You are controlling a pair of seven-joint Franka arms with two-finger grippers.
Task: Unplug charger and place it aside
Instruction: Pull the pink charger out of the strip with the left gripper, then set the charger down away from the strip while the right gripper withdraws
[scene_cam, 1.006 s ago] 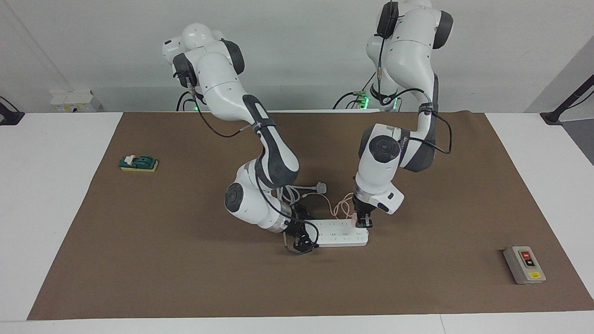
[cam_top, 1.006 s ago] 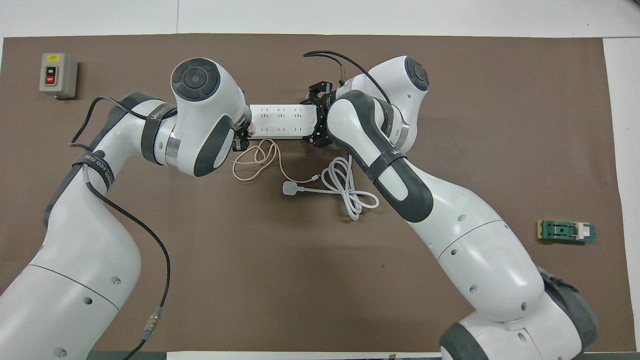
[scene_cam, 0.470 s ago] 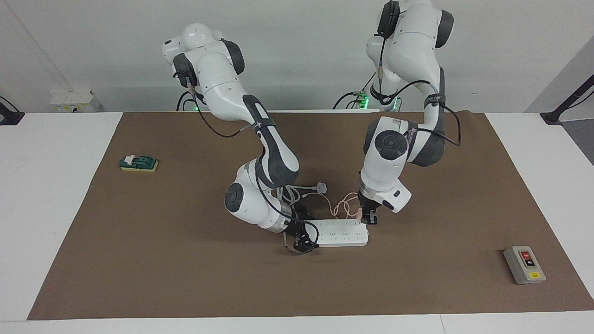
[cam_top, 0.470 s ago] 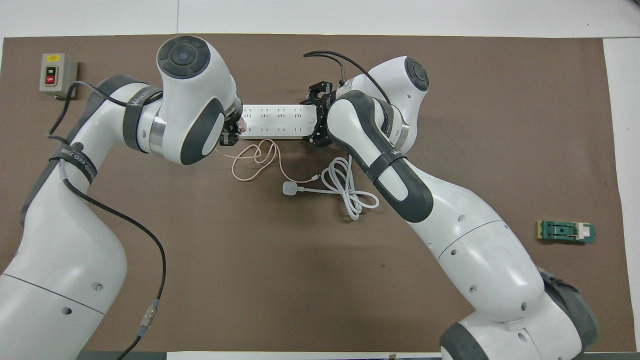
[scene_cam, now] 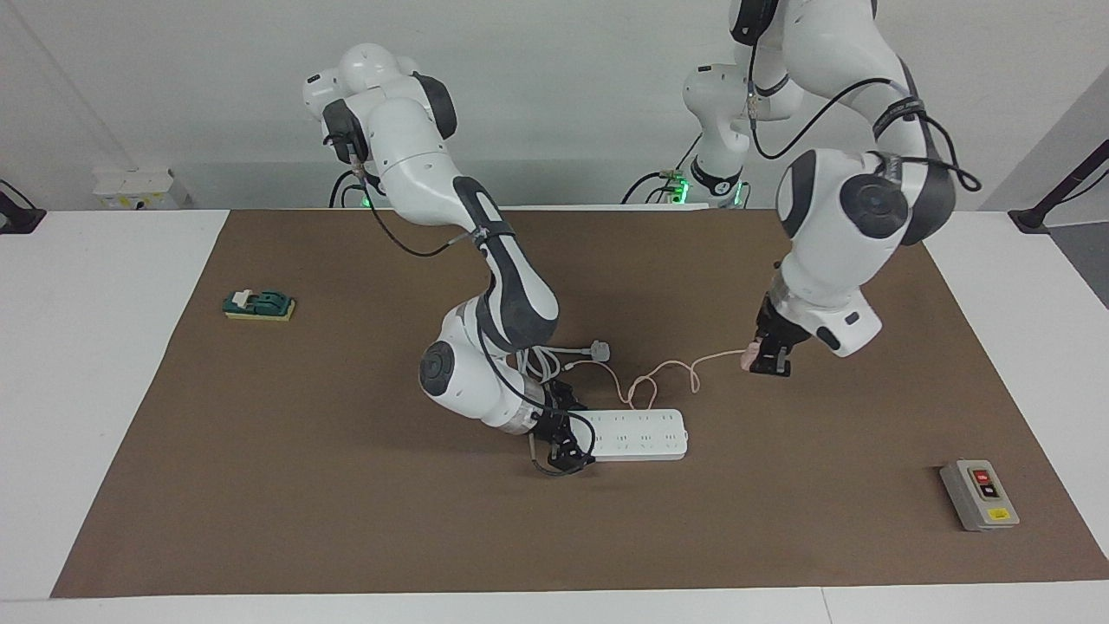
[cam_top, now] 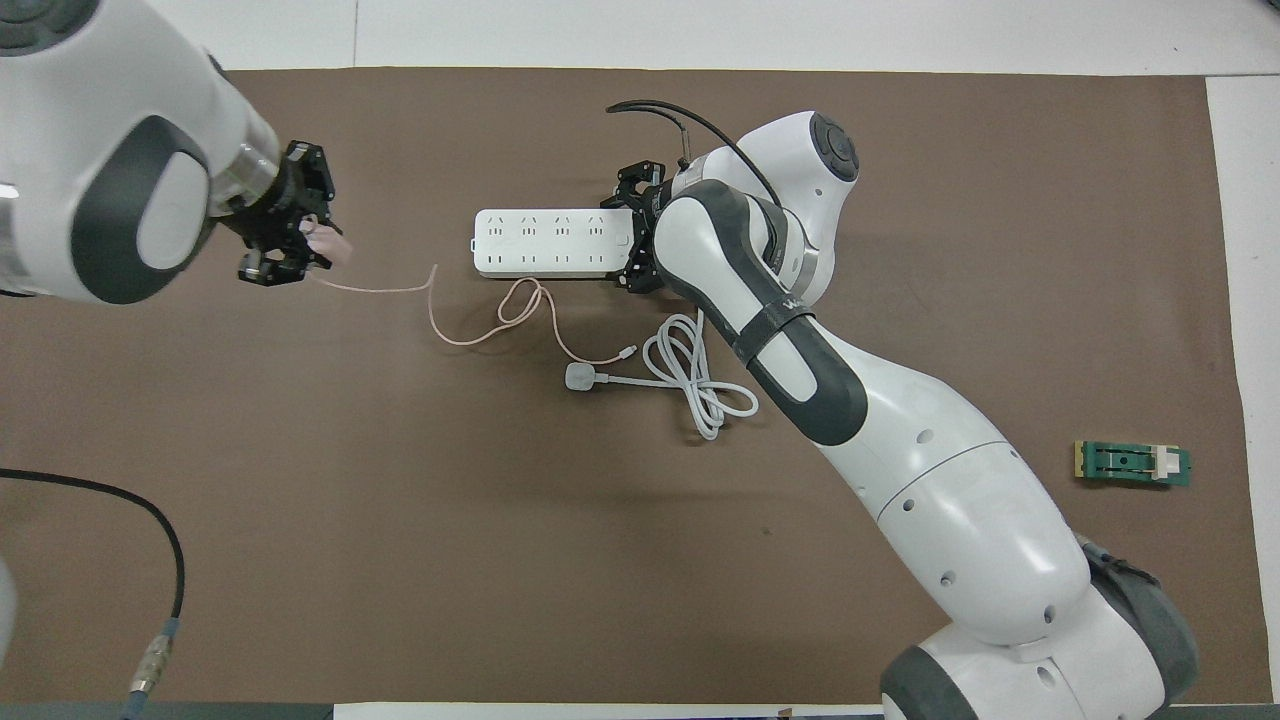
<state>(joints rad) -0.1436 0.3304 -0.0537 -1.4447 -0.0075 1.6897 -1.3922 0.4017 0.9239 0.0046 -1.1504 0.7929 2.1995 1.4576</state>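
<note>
The pale pink charger (scene_cam: 750,357) is out of the white power strip (scene_cam: 637,433) and sits between the fingers of my left gripper (scene_cam: 768,357). The gripper holds it above the brown mat, off the strip's end toward the left arm's side. The overhead view shows the charger (cam_top: 330,246) in the left gripper (cam_top: 292,240). Its thin pink cable (cam_top: 480,322) trails down to loops on the mat beside the strip (cam_top: 545,242). My right gripper (scene_cam: 563,440) is open at the strip's other end (cam_top: 632,232), low on the mat.
The strip's thick white cord (cam_top: 695,385) and white plug (cam_top: 580,377) lie coiled on the mat nearer the robots. A grey switch box (scene_cam: 979,494) stands toward the left arm's end. A green and yellow part (scene_cam: 258,305) lies toward the right arm's end.
My left gripper pulled the charger off the strip, then rose and swung toward the left arm's end, drawing the pink cable out. The right gripper and strip stayed put.
</note>
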